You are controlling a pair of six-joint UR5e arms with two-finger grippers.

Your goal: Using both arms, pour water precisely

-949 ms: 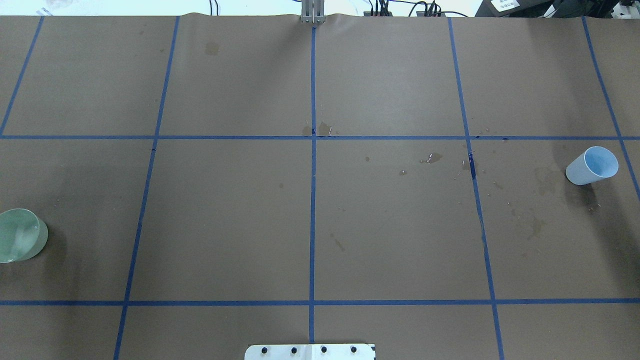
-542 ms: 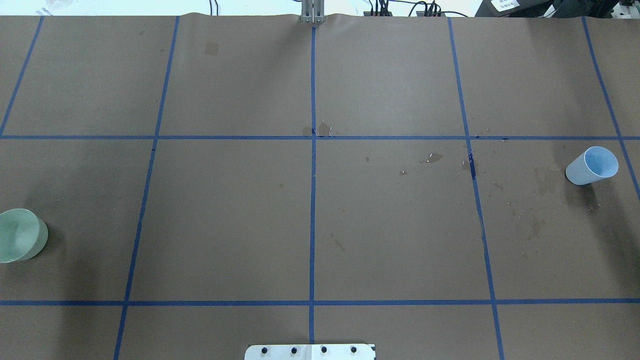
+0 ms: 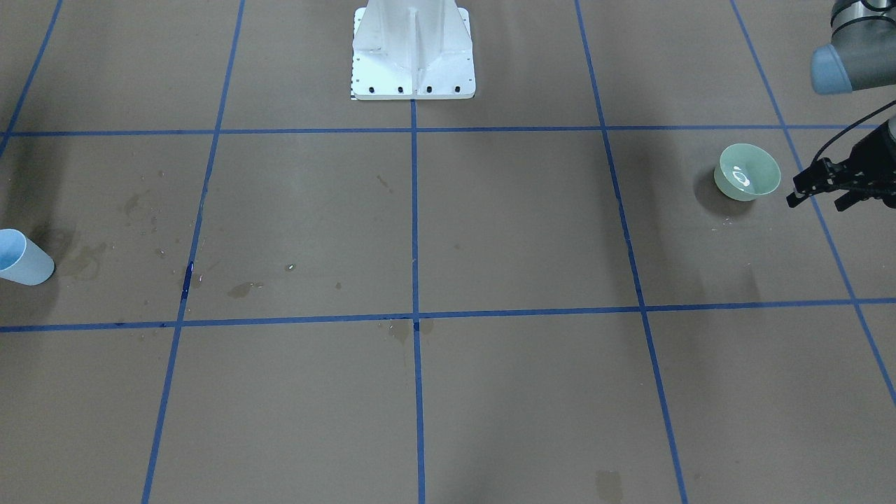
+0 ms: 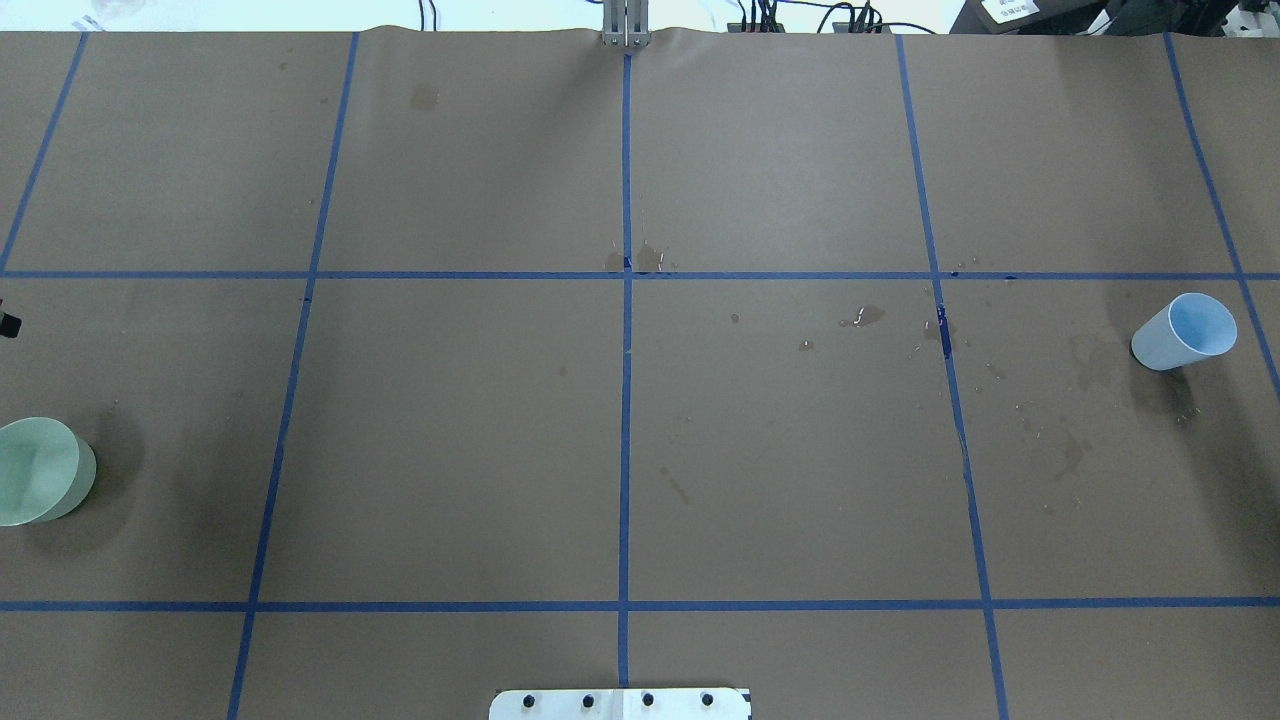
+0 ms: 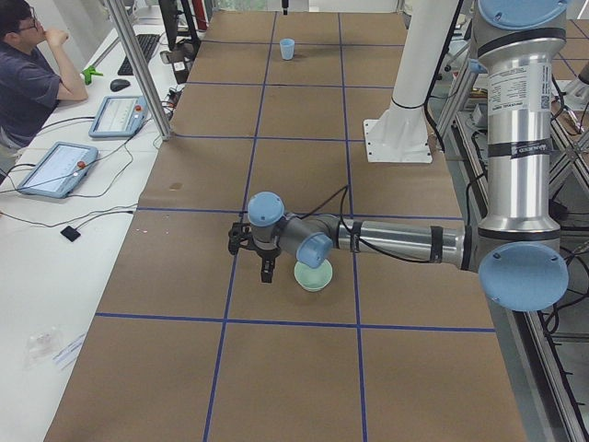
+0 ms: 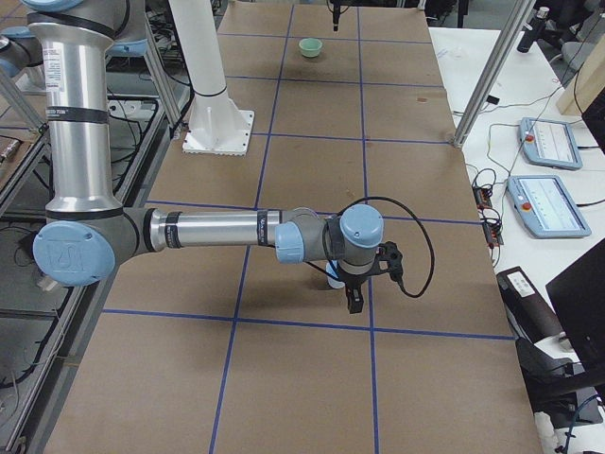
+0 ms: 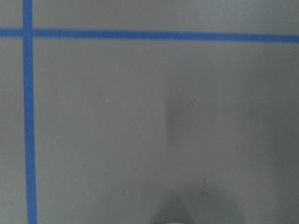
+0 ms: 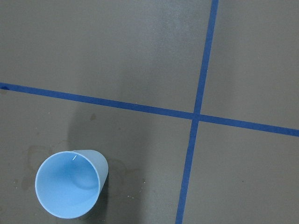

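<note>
A pale green bowl [image 3: 747, 171] holds a little water [image 3: 740, 175] that glints; it sits at the table's left end [image 4: 40, 470]. My left gripper [image 3: 815, 199] hovers just beside the bowl, open and empty; only a black tip of it shows in the overhead view [image 4: 8, 323]. A light blue cup [image 4: 1185, 330] stands upright at the right end and shows in the right wrist view [image 8: 70, 189]; I cannot tell whether it holds water. My right gripper [image 6: 373, 288] hangs next to the cup [image 6: 334, 276]; it is open.
Brown paper with a blue tape grid [image 4: 625, 400] covers the table. Wet stains and droplets [image 4: 865, 316] dot the middle and right squares. The white pedestal [image 3: 413, 52] stands at the robot's side. Operator tablets [image 5: 55, 166] lie beyond the far edge.
A black tip of my left gripper has come into the overhead view at the left edge. The glint in the green bowl has settled. The blue cup has not moved.
</note>
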